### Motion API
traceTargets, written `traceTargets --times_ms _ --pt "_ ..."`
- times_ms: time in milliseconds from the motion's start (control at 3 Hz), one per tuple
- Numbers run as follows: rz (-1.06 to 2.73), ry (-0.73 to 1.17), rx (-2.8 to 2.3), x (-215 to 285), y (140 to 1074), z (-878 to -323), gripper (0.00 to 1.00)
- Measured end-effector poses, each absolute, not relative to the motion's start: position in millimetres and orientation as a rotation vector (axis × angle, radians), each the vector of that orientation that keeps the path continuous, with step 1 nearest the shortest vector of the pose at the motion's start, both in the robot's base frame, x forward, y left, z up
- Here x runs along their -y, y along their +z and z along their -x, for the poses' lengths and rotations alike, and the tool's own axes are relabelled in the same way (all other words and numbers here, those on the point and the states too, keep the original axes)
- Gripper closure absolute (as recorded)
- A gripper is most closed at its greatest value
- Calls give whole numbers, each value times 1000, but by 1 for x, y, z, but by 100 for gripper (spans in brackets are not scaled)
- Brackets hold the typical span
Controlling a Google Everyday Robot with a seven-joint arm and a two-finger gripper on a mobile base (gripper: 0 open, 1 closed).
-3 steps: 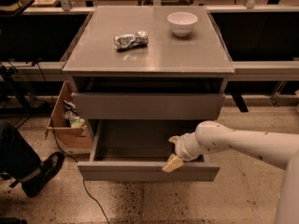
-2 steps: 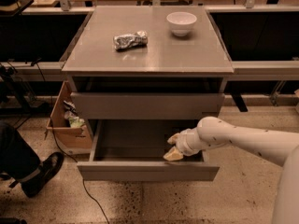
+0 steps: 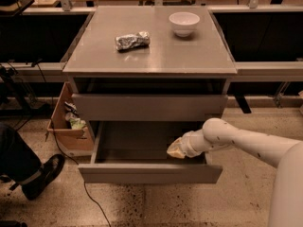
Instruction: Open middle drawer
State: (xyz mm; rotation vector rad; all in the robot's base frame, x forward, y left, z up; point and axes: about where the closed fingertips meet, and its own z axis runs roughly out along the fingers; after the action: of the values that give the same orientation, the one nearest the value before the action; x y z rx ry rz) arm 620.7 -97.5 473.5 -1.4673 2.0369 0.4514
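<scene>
Gripper (image 3: 176, 150) on a white arm sits inside the middle drawer (image 3: 149, 172), which stands pulled well out from the grey cabinet (image 3: 156, 56). It lies in the drawer's right half, just behind the front panel. It is shut; whether it is holding anything cannot be told.

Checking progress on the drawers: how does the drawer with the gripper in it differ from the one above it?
The middle drawer is pulled far out, grey inside showing; the upper drawer sits nearly shut. The middle drawer's front looks shallower, the upper drawer's taller. The gripper reaches into the middle drawer near its right side, not the upper drawer. Both fronts are plain grey, without handles.
</scene>
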Motion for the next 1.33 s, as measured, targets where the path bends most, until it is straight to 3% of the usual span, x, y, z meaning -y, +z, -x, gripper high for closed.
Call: traceTargets --times_ms 333,1333 --pt "1468 572 -2060 89 442 -608 100" --pt "1593 909 -2037 59 415 -561 100"
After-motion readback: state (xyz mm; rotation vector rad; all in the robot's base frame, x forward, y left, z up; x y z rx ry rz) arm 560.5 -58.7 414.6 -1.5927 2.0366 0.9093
